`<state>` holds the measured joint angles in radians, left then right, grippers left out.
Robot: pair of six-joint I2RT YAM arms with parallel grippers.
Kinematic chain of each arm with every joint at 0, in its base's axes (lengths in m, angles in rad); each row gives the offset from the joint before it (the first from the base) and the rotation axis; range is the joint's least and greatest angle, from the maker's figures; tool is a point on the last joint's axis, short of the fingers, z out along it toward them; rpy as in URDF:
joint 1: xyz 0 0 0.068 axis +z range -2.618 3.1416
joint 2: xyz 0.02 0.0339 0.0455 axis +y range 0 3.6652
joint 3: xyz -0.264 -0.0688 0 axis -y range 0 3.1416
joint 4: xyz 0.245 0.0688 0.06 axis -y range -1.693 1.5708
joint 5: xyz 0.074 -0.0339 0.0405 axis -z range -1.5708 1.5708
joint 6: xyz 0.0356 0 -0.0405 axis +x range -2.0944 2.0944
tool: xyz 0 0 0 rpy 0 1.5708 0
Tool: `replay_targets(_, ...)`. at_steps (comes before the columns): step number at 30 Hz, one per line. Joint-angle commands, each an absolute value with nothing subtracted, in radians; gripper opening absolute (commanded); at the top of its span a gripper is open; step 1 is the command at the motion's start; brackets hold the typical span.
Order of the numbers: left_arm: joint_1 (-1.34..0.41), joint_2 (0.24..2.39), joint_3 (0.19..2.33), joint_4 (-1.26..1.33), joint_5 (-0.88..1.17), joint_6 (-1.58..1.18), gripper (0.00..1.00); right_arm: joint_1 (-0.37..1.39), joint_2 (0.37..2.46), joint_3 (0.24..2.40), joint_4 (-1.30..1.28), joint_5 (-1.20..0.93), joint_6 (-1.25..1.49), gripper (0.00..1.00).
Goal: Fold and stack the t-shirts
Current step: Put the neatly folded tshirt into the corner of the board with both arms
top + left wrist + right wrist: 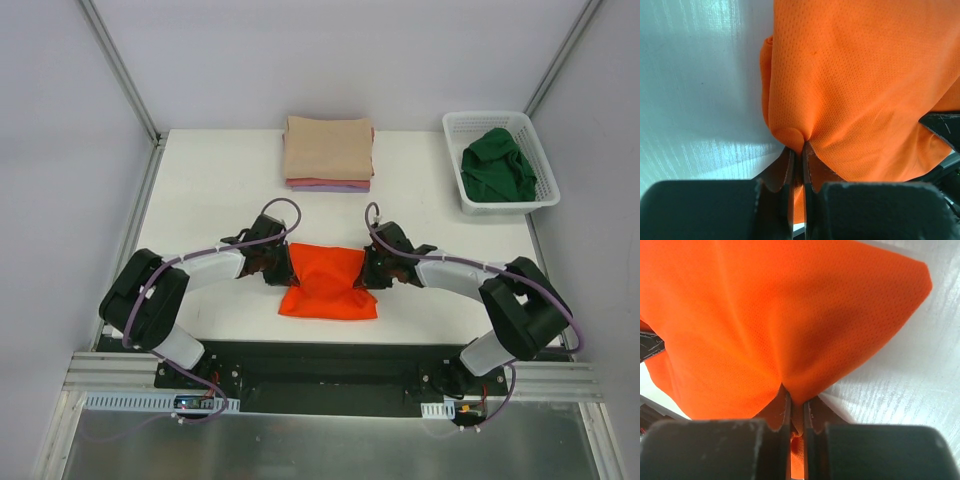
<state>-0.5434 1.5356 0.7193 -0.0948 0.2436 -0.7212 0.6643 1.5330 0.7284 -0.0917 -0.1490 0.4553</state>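
We see left claw [798,150] clamped tight on orange t-shirt [327,285], left edge; right claw [796,401] clamped tight on right edge. Shirt spans between both claws over worktop [210,190]. Folded stack [328,150] beyond claws.

High rear view over the table [210,190]; close wrist views from opposite sides of one orange t-shirt [327,283].
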Motion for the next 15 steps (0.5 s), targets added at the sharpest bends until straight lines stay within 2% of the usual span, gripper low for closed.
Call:
replay_targets(1,-0.555,1.482,0.753,-0.137,0.252,-0.686,0.0,0.678,1.487,0.787,-0.081,-0.129,0.381,0.0)
replay_targets(8,-0.552,1.359,0.863,-0.17,0.232,-0.652,0.0,0.672,1.402,0.928,-0.216,-0.061,0.298,0.0)
replay_targets(15,-0.515,1.388,1.159,-0.282,0.19,-0.568,0.0,0.591,1.417,1.194,-0.343,-0.103,0.203,0.0)
